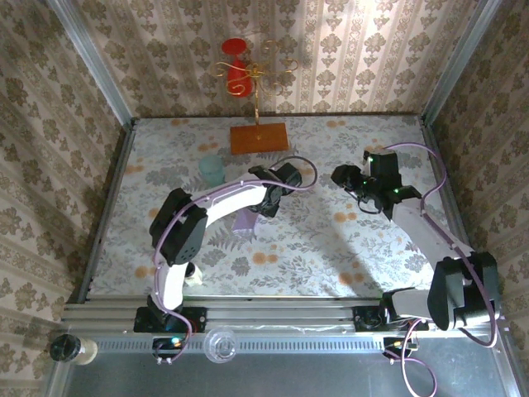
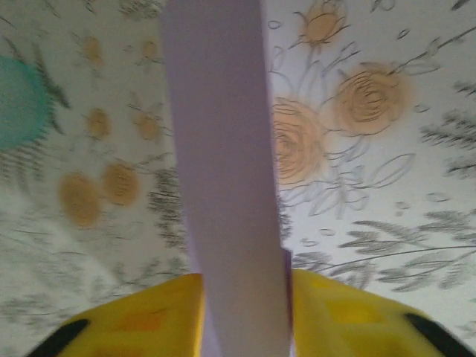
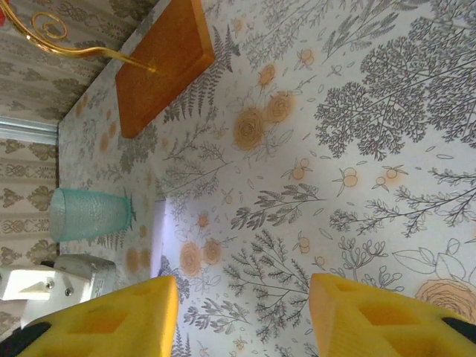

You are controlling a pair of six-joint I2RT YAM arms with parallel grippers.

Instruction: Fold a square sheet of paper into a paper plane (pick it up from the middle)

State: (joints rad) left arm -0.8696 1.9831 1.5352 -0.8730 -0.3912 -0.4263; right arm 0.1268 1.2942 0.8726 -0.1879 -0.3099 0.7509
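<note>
Item, lilac paper [image 1: 244, 220] – folded to a narrow strip, lying on the floral counter [image 1: 331, 248] directly at the left jaws; from the left wrist its pale band runs straight out from between the two yellow fingers [image 2: 149, 327] and away from them, filling the gap from one finger to the other. Whether the left jaws are clamped on the strip or merely stand either side of it, I cannot tell. Item, right jaws – spread wide, yellow fingers [image 3: 372, 316] well apart with bare counter showing in the gap, grasping nothing; they stand well apart from the paper, off to the right of the left jaws and roughly level with them. Item, teal plastic cup [image 1: 212, 169] – upright, ribbed, standing near the left jaws on their outer, left side and a little beyond them; clear of the paper. Item, orange-brown wooden board [image 1: 259, 137] – flat on the counter beyond both sets of jaws, toward the back wall, nearer the left pair. Item, gold wire stand [image 1: 258, 78] – rising from the board, curled arms at the top, a red object [image 1: 238, 76] hanging on its left side, too small to identify.
</note>
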